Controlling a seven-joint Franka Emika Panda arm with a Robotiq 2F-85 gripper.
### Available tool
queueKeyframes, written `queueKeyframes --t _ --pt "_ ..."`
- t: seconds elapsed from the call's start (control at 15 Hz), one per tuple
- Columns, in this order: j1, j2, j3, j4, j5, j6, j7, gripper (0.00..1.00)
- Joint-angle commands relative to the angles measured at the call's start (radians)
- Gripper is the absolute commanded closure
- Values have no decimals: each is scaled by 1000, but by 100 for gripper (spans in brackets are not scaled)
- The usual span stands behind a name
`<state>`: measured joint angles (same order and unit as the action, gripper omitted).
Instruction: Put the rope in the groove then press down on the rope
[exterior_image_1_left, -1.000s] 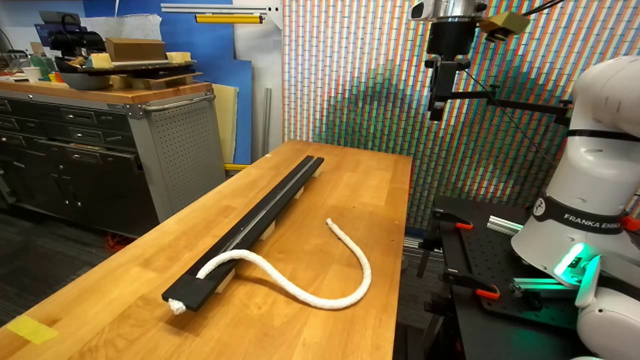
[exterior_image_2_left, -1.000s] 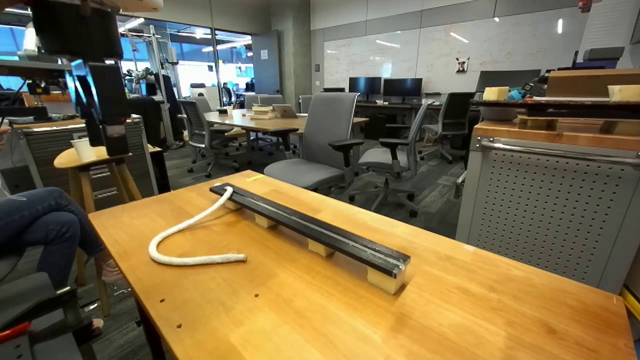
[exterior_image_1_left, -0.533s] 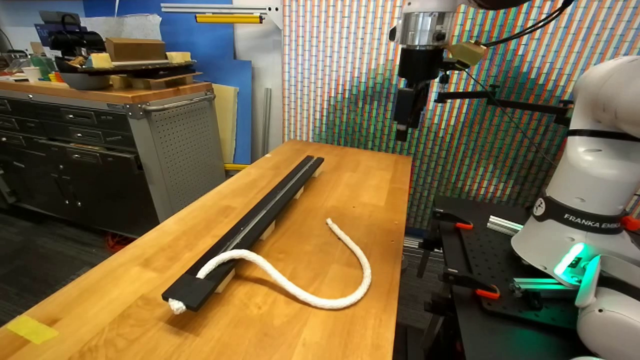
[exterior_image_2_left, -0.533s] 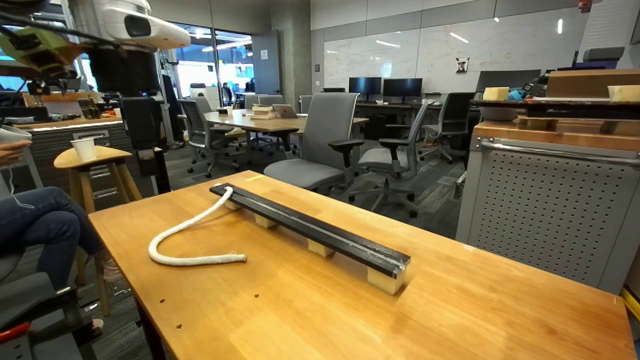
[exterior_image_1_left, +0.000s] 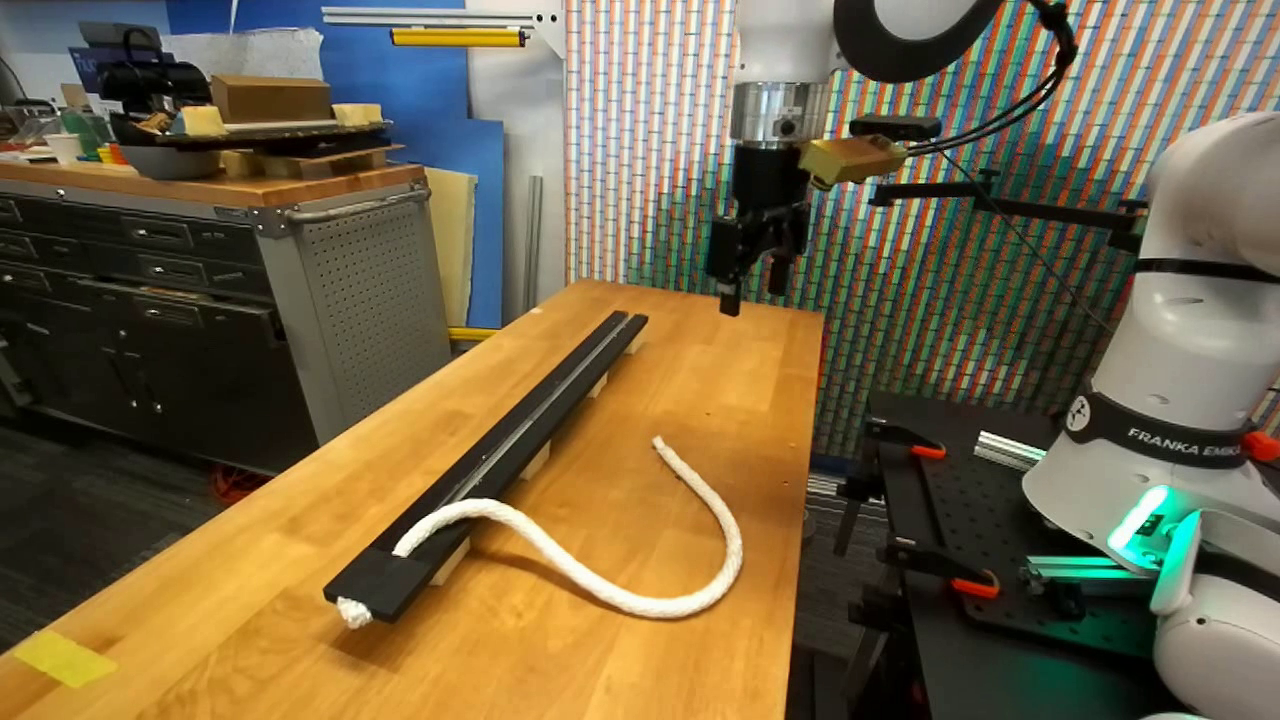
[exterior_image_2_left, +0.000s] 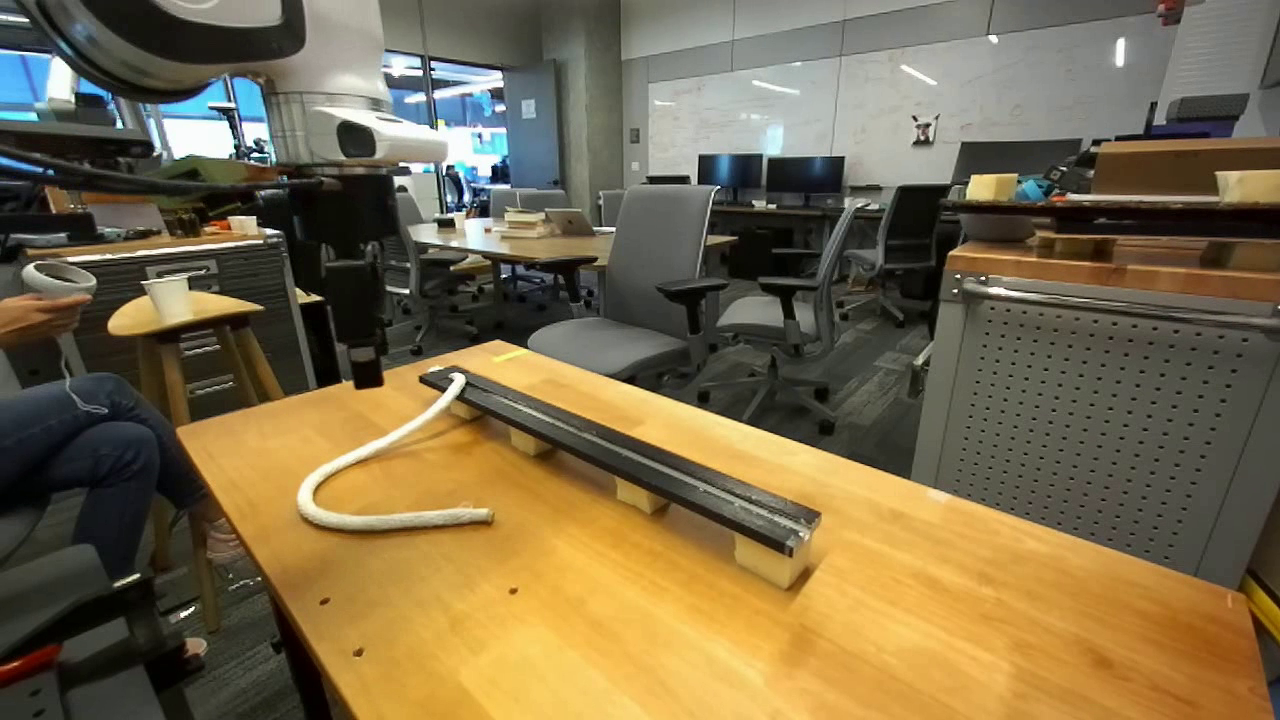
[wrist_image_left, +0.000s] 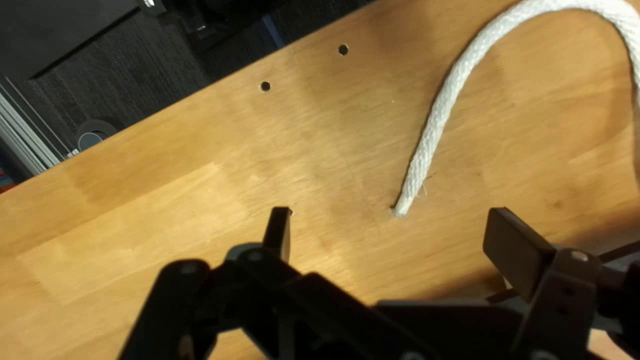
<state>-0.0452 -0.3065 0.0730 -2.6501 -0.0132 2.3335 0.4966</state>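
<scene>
Within the last second I have swung the black two-fingered gripper (exterior_image_1_left: 754, 298) in over the tan wooden table (exterior_image_1_left: 690, 380) and brought it lower; its fingers are spread wide and hold nothing. The thick white braided rope (exterior_image_1_left: 650, 605) lies unmoved, one part resting on the long black bar (exterior_image_2_left: 600, 453), the rest curving across the table. In the wrist view its free end falls within the span between the fingers, so I judge this an approach to grasp; seating and pressing remain. The straight narrow groove (exterior_image_1_left: 547, 403) is bare along most of its length. Pale wooden blocks (exterior_image_2_left: 770, 562) raise the bar, so the rope will need lifting. A grey swivel chair (exterior_image_2_left: 665, 265) stands beyond, probably outside my path.
</scene>
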Motion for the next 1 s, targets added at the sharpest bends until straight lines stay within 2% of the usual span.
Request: queueKeyframes --t 0.0,0.33,0.73,0.93 --pt "10 148 21 103 63 76 75 0" --pt "35 321 17 188 76 172 181 0" --pt "86 474 -19 253 12 241 329 0" --pt "122 535 -55 292 -54 286 383 0"
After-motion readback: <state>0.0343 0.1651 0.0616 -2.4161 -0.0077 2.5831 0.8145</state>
